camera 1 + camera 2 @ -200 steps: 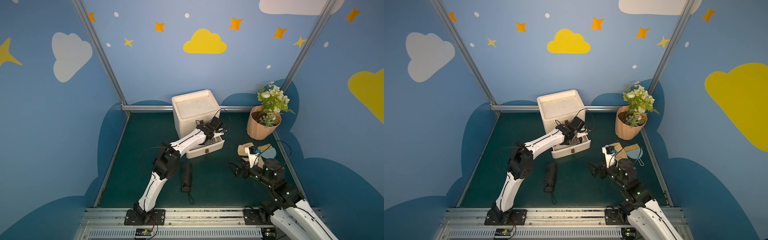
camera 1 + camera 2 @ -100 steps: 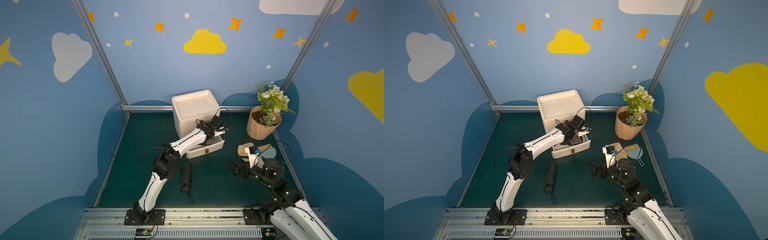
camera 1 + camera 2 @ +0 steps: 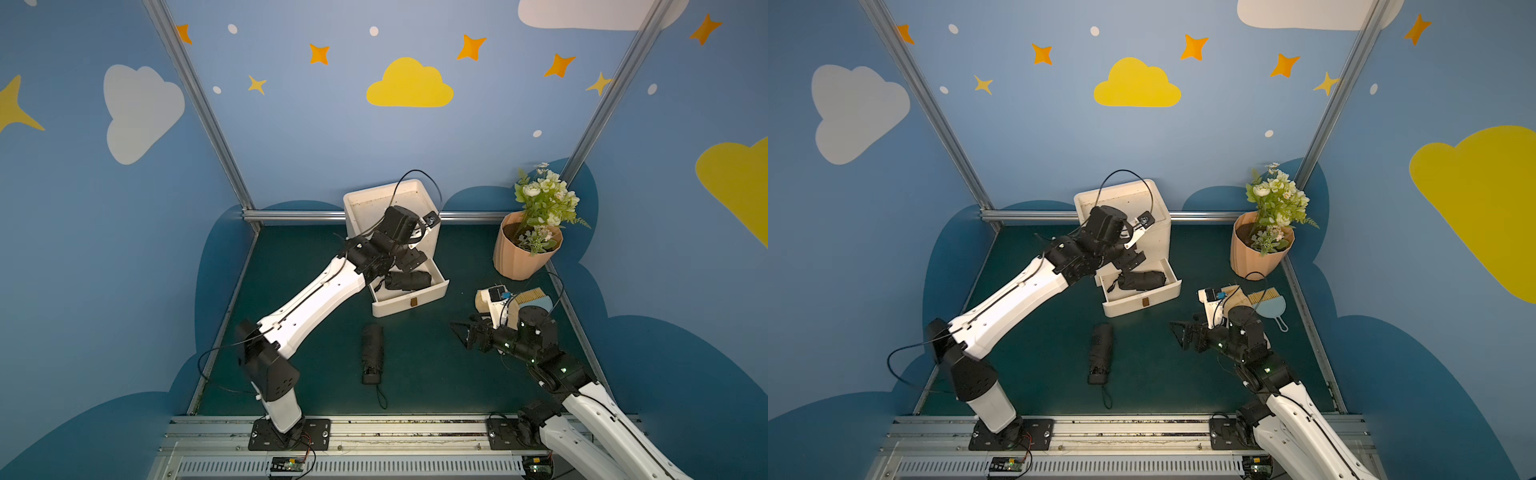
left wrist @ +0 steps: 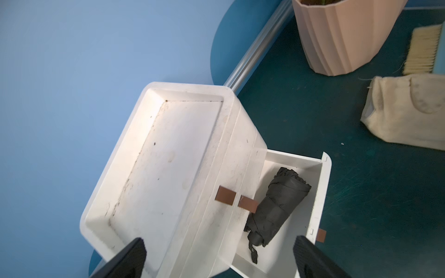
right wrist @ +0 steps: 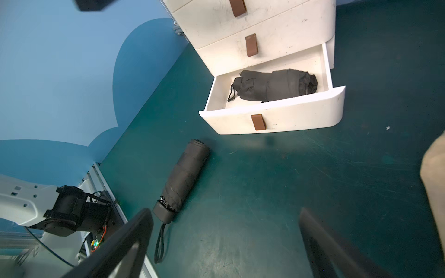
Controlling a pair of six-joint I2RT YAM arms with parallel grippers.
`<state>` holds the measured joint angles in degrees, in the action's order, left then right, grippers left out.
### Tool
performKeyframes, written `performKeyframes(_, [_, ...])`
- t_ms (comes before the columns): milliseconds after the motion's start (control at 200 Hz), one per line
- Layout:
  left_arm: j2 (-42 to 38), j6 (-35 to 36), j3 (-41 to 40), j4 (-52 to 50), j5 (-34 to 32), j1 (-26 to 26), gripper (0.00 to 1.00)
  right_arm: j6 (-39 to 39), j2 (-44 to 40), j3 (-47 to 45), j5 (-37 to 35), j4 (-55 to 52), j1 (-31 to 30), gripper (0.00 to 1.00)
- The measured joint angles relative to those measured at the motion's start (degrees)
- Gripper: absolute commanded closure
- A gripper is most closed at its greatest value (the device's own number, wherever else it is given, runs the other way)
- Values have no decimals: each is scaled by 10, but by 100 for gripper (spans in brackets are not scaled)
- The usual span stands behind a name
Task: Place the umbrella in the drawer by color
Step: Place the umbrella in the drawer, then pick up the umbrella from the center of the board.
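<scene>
Where drawer [image 3: 432, 294] stands open, umbrella [image 3: 409, 280] inside, flowerpot [image 3: 521, 257], brush [image 3: 528, 296] nearby

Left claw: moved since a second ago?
Yes. The left claw has risen off the open white bottom drawer. In both top views its wrist now overlaps the white plastic cabinet's top, whereas before it sat below that edge.

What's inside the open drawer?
A folded black umbrella lies on its side in the drawer. The floor beneath it is covered; the two closed drawers above hide their contents.
</scene>
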<state>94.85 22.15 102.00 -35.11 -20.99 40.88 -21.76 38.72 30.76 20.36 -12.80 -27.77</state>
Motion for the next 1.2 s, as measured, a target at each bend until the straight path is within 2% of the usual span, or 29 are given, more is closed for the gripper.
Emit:
performKeyframes(200, [-153, -145, -153, 1, 17, -29, 0, -32, 47, 0, 27, 33, 0, 4])
performKeyframes(360, [-260, -288, -279, -45, 26, -36, 0, -44, 60, 0, 26, 41, 0, 3])
performKeyframes(551, [-325, -435, -407, -93, 74, -35, 0, -46, 59, 0, 6, 45, 2, 2])
performKeyframes(731, [-307, -540, -497, -90, 123, -5, 1, -46, 60, 0, -13, 45, 3, 2])
performKeyframes(856, [-252, -582, -512, -72, 141, 22, 1, -46, 61, 0, -23, 45, 3, 2])
performKeyframes(1056, [-145, -601, -509, -41, 144, 32, 4, -49, 57, 0, -30, 45, 3, 2])
performKeyframes(1146, [-106, -603, -505, -31, 132, 32, 11, -48, 51, 0, -33, 44, 4, 2])
performKeyframes(1196, [-89, -603, -501, -27, 125, 32, 12, -48, 47, 0, -35, 43, 5, 2])
